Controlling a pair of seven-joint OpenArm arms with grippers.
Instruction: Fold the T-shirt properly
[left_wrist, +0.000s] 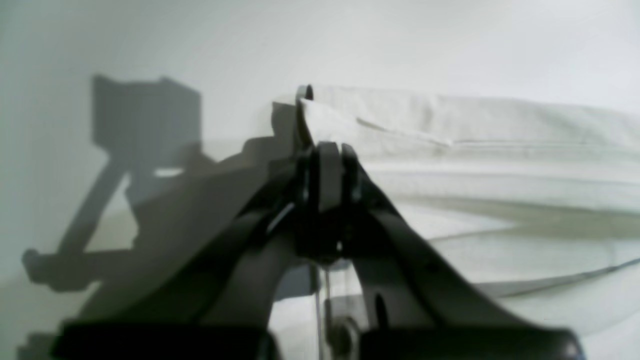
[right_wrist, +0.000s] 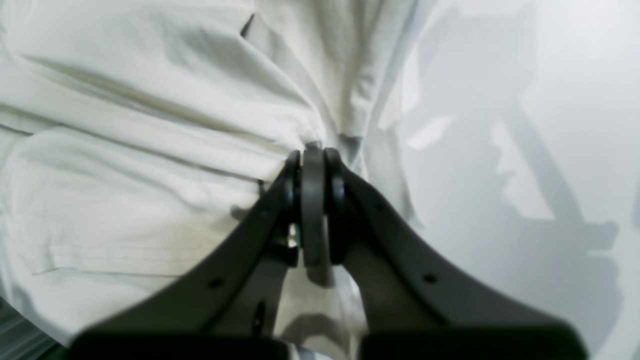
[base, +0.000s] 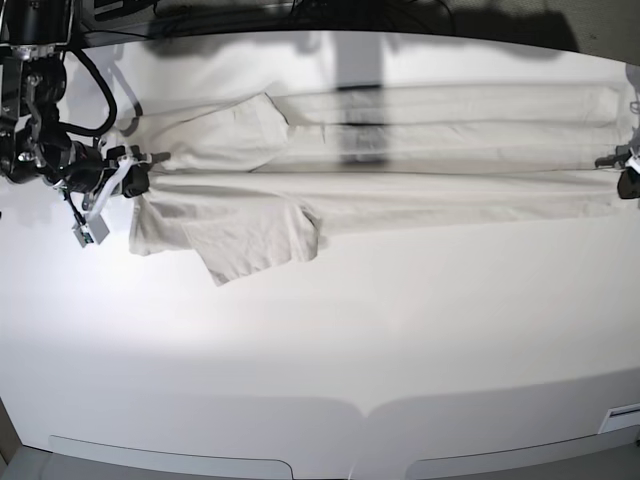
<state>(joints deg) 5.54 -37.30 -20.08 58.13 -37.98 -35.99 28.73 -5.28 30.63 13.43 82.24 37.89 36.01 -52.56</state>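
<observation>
At frame edge, left end effector (base: 628, 172) cropped

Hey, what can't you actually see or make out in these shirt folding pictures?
- Left hand: base view, cut off by the right edge.
- T-shirt collar and label: not visible in any view; a dark shadow crosses the cloth in the base view.
- Cloth between the right hand tips: right wrist view, hidden by the hand itself.
- Left wrist view: blurred, so seams are unclear.
</observation>
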